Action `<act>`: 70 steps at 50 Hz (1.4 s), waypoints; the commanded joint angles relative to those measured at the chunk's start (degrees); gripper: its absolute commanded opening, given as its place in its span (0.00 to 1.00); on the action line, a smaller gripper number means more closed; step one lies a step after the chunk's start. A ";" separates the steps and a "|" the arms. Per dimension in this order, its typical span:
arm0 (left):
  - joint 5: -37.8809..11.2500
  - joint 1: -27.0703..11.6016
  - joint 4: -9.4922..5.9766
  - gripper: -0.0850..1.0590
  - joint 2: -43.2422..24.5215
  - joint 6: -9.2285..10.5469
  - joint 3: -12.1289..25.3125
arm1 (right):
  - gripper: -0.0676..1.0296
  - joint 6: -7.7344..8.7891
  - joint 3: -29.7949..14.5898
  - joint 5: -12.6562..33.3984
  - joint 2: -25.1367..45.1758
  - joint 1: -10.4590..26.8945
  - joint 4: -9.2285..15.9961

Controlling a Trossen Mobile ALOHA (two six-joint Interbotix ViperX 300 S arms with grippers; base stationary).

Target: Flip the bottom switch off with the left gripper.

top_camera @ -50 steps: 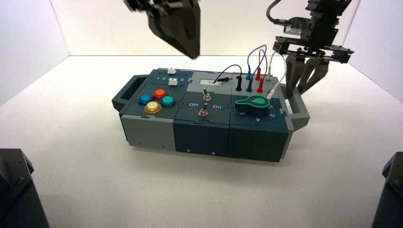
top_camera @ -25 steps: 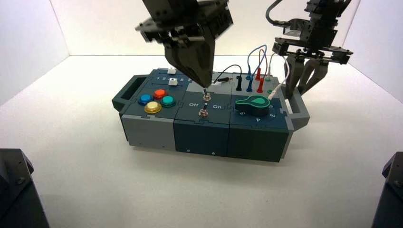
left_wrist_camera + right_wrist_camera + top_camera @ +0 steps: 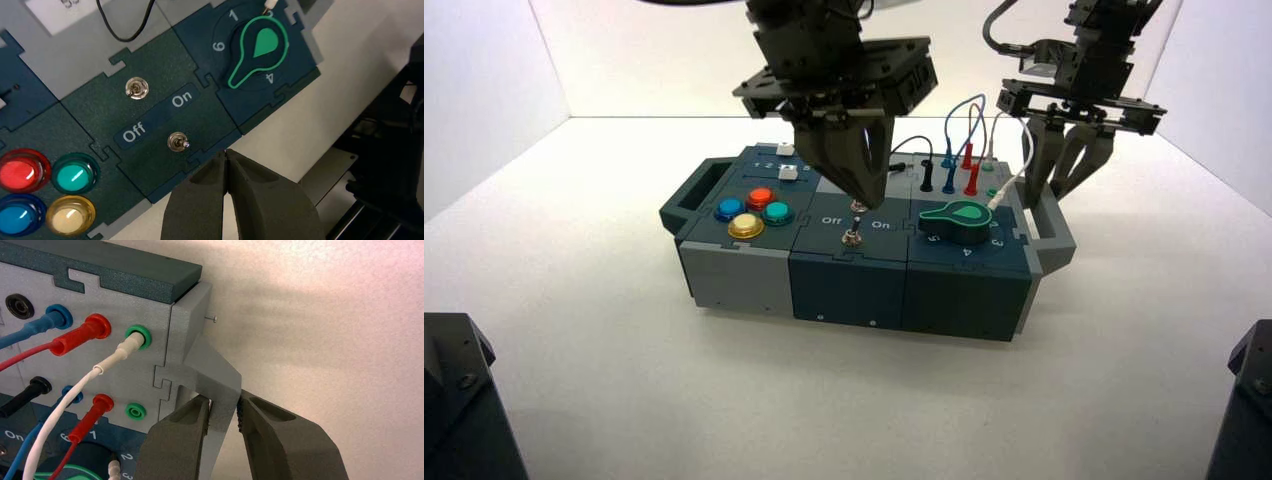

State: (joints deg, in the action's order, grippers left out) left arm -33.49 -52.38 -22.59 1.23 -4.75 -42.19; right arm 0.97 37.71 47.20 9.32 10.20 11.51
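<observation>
The bottom switch [image 3: 851,238] is a small metal toggle on the dark middle panel of the box [image 3: 844,288], between the words Off and On. In the left wrist view its lever [image 3: 177,142] leans toward the On side. My left gripper [image 3: 863,201] is shut into a pointed wedge and empty. It hangs just above the switch panel, its tip over the top switch in the high view. In the left wrist view the tip [image 3: 226,152] is apart from the bottom switch, on its On side. My right gripper [image 3: 1056,192] straddles the box's grey right handle [image 3: 210,370].
Red, blue, green and yellow buttons [image 3: 752,210] sit left of the switches. A green knob [image 3: 957,219] sits to their right, with plugged wires [image 3: 959,150] behind it. The top switch [image 3: 136,88] lies beyond the bottom one. Dark arm bases fill the near corners.
My left gripper has come down from high above the box's back and moved right, its tip now just above the switch panel. The right gripper has not moved.
</observation>
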 commanded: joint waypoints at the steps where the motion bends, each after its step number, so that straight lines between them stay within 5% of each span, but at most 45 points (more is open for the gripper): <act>1: 0.88 -0.35 -0.35 0.05 0.18 0.18 1.05 | 0.04 0.79 -1.85 -0.62 -0.35 1.32 0.35; 70: 3.69 4.13 0.26 0.05 -4.39 -0.35 0.79 | 0.04 1.49 -1.85 -0.62 0.35 1.32 0.26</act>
State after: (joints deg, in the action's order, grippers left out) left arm -30.15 -50.19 -22.59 -3.78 -4.92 -42.10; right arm 1.41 37.53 47.20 9.67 10.20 11.51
